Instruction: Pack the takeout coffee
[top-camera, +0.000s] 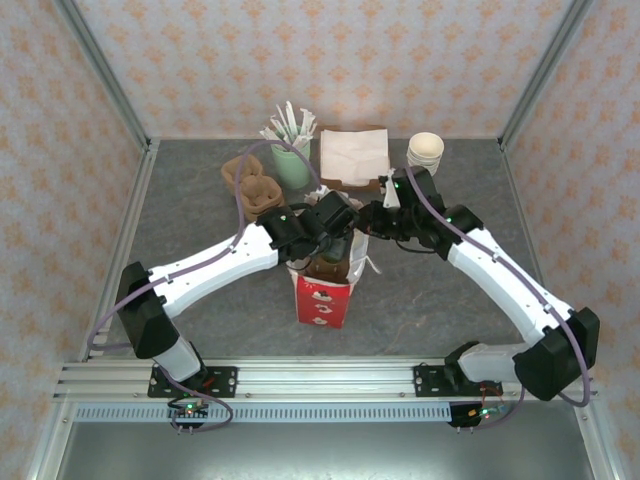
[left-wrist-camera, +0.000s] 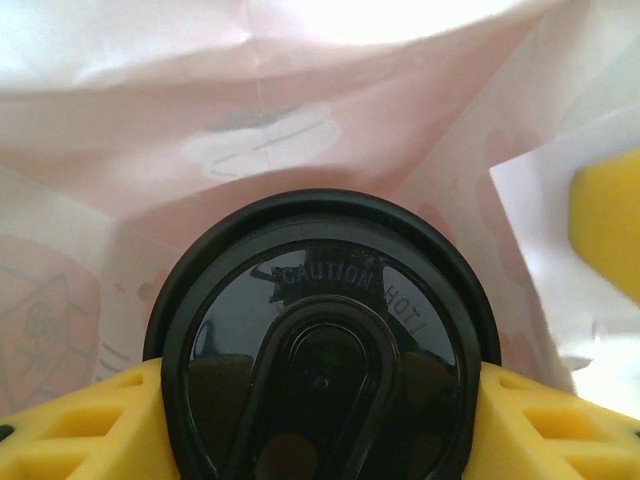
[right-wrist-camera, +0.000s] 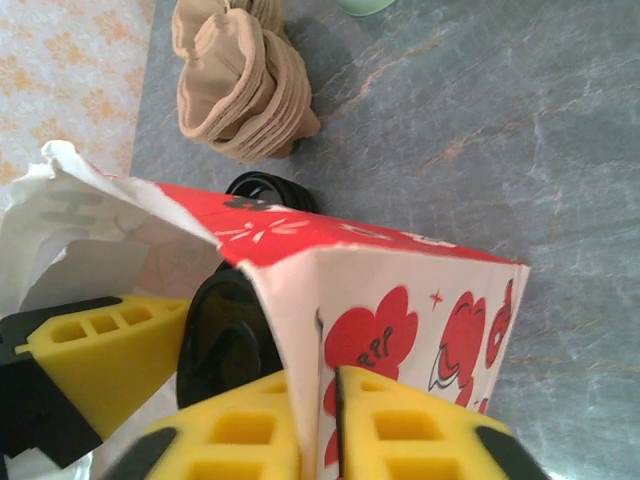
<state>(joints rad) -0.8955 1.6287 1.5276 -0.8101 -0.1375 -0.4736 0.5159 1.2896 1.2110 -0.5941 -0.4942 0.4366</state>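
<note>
The takeout coffee shows its round black lid, marked "CAUTION HOT", inside the red-and-white paper bag. My left gripper reaches down into the bag's open top, its yellow fingers shut on the cup's two sides below the lid. The bag's pale inner walls surround it. In the right wrist view the same lid sits just behind the bag's corner. My right gripper is letting go of the bag's upper wall between its yellow fingers. The bag stands upright at mid-table.
Behind the bag are a stack of brown cup carriers, a mint cup of stirrers, a pile of napkins and stacked cream cups. Loose black lids lie beside the bag. Patterned walls enclose the table.
</note>
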